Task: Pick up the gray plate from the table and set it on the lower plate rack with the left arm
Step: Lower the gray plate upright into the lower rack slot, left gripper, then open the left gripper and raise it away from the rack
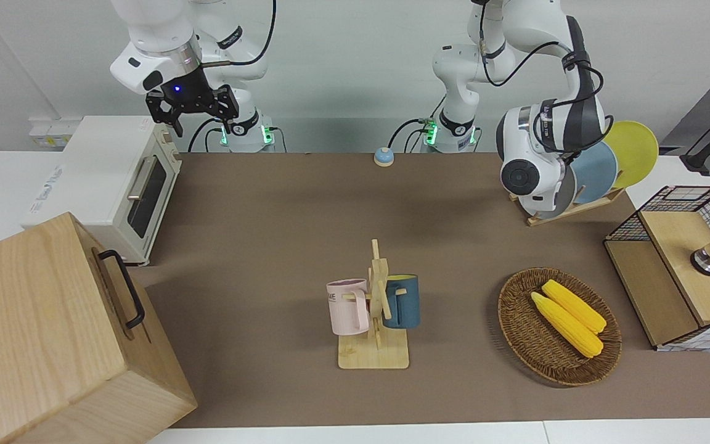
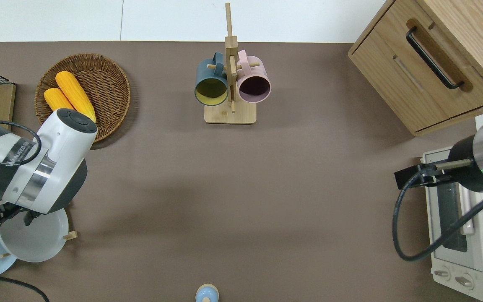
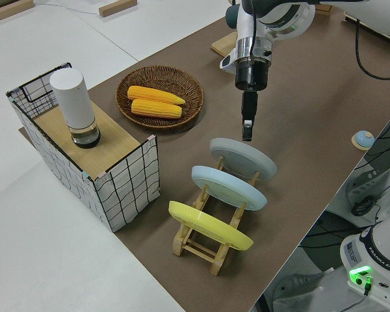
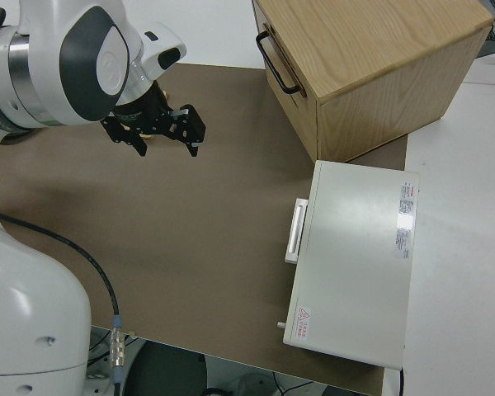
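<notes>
We see the gray plate (image 3: 243,159) leaning in the lower plate rack (image 3: 205,237), in the slot farthest from the yellow plate (image 3: 210,225), w/ the sky-blue plate (image 3: 229,187) between them. The left gripper (image 3: 247,127) hangs just above the gray plate's upper rim, clear of it, holding nothing; in the left side view the fingers (image 3: 247,129) are tilted well away from straight down and look close together, but we can't tell how wide the gap is. In the overhead view the gripper (image 2: 6,212) sits over the plate's (image 2: 32,239) rim on the side away from the robots.

Materials: the gray plate is round, smooth, pale and matte, w/ a shallow raised rim; same size as its two neighbours. The rack is light wood, thin slats and upright pegs, slanted, standing on the table (image 1: 281,234), which is flat matte brown. It's at the left arm's end of the table. The left arm (image 1: 546,148) is glossy white w/ dark gray joint caps and loose black cable.

Farther from the robots than the rack: a round woven wicker basket (image 1: 518,327) w/ two yellow corn cobs (image 1: 567,317). Mid-table, a wooden mug stand (image 1: 376,308) carries a pink mug (image 1: 347,306) and a dark blue mug (image 1: 403,301).

The right arm is parked; its right gripper (image 1: 191,106) has its fingers spread apart, empty.
</notes>
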